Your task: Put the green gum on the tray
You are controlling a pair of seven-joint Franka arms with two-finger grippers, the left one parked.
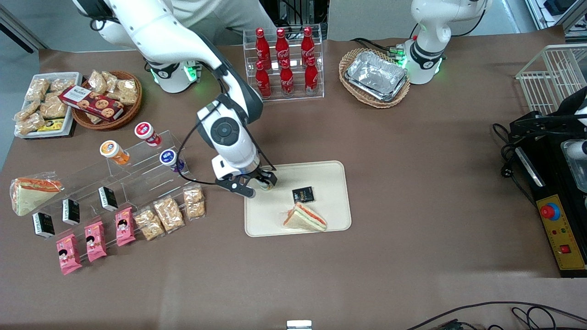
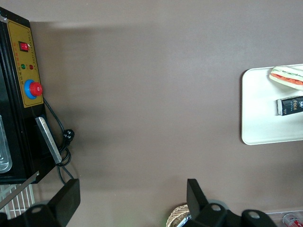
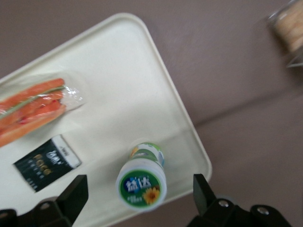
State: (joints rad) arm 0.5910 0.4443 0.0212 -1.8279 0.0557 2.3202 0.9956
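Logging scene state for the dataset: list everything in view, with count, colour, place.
Green-lidded gum jar: 1, pale green, standing on the tray below the open fingers.
Cream rectangular plastic tray: 1, table middle.
Wrapped triangular sandwich: 1, on the tray; another by the clear stand.
Black packet: 1, on the tray.
Gum jars on the clear stand: orange-lidded, red-lidded, purple-lidded.
Red cola bottles: 6, in a clear rack.
Silver foil trays: stacked in a wicker basket.
Pink snack packs: 3.
Right arm's hand: open, over the tray above the jar.
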